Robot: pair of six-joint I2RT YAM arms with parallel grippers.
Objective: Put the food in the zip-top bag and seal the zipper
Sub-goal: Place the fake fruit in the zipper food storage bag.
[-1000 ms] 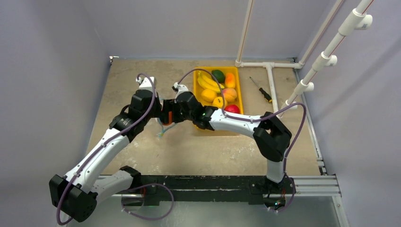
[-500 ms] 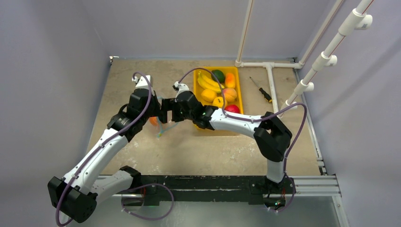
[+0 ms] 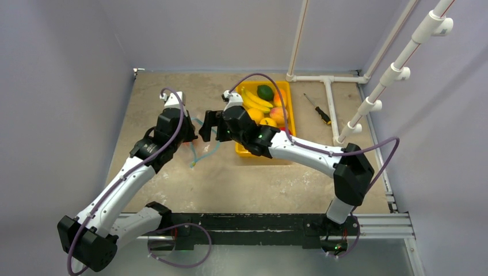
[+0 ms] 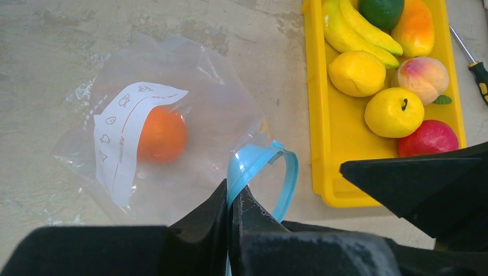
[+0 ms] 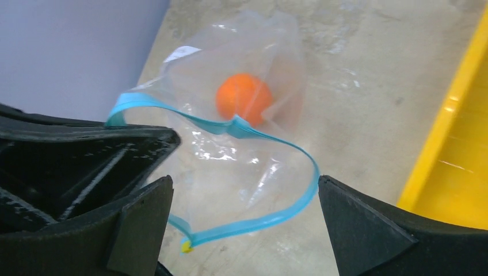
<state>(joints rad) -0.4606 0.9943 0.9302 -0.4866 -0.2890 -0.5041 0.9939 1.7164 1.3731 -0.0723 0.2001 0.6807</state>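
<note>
Grey walls ring our mottled surface; our left jaws pinch the zipper, bag and orange beyond; right jaws gape empty, tray beside.

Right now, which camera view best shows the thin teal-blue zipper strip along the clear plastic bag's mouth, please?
Right wrist: the teal-blue zipper strip loops open, nearly whole. Left wrist shows a short loop; top external only faint strands.

The zip-top bag is clear, glossy, crinkled plastic film; its zipper is smooth teal plastic. The orange inside looks matt. The tray is shiny yellow plastic, the bananas smooth with a slight sheen. The surface is rough, mottled beige.
</note>
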